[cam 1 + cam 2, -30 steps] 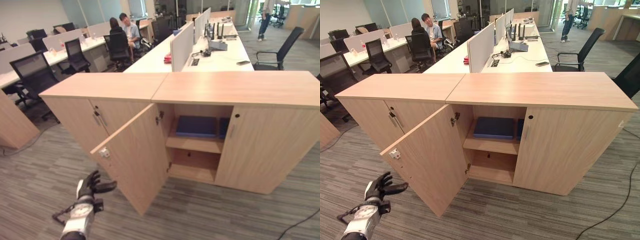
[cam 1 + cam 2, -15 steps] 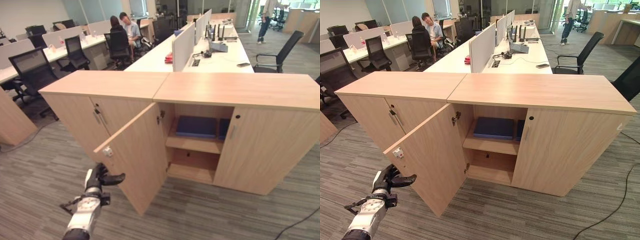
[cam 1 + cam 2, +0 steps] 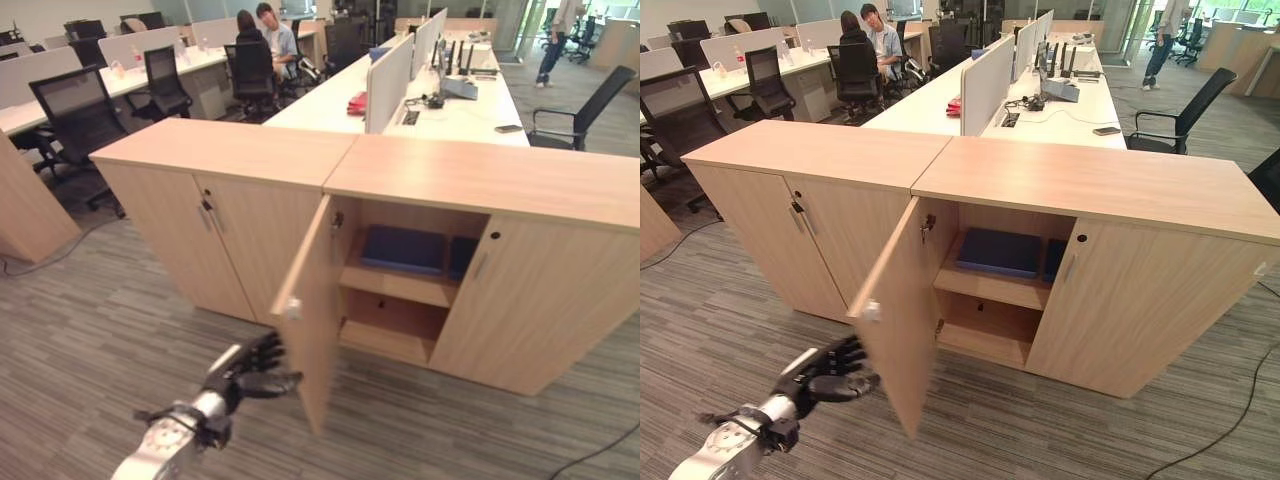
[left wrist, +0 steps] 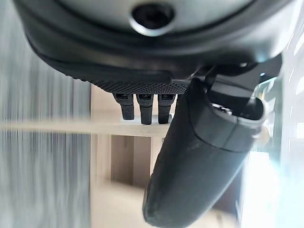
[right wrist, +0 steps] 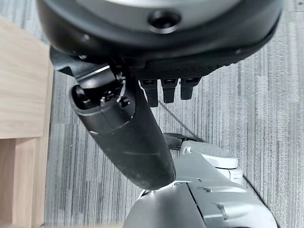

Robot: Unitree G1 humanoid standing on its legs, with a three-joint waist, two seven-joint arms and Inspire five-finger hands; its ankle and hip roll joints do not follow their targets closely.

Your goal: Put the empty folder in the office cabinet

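The wooden office cabinet has its left door swung out, almost square to the front. On its upper shelf lies a flat blue folder, with a second dark blue one beside it to the right. The lower shelf is bare. My left hand is low on the outer side of the door, open, its straight fingers against the door's face near the free edge. My right hand hangs open over the carpet and holds nothing.
A second cabinet with shut doors adjoins on the left, and the open cabinet's right door is shut. Desks, black office chairs and seated people lie behind. A wooden panel stands at far left.
The door has swung from wide open toward the cabinet, now nearly edge-on. My left hand has risen and moved right with it, staying on its outer face. The camera shifted too.
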